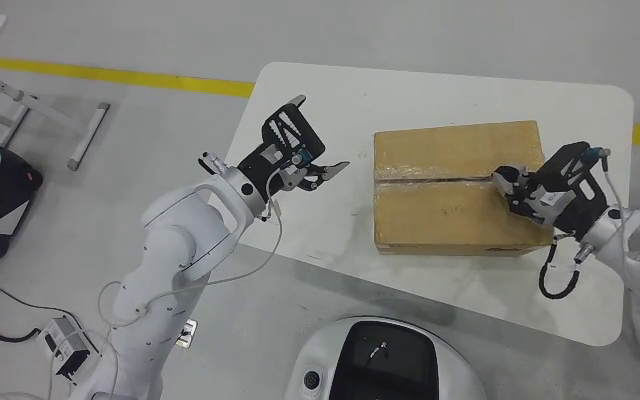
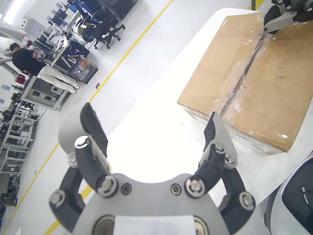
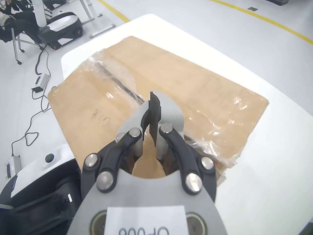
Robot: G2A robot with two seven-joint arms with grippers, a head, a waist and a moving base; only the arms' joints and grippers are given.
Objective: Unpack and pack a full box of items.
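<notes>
Two grippers show from above over a white table [image 1: 300,235]. A closed cardboard box [image 1: 450,210] lies on the right half of the table, its two top flaps meeting along a taped seam [image 1: 430,178] that runs left to right. The left gripper [image 1: 322,135] hangs over the table to the left of the box, apart from it, with its fingers spread wide. The right gripper [image 1: 500,180] is at the right end of the seam, its fingers pressed together.

From the left wrist, the left gripper [image 2: 149,111] stands spread with nothing between its ribbed pads [image 2: 94,125], bare tabletop beneath. The box [image 2: 269,86] lies beyond, wrinkled clear tape along its seam, and the right gripper [image 2: 267,29] touches down at the seam's far end.

From the right wrist, the right gripper [image 3: 154,103] has its fingers closed tip to tip, and the tips sit on the crinkled tape [image 3: 117,79] over the seam of the box [image 3: 195,86]. Whether any tape is caught between them cannot be told.
</notes>
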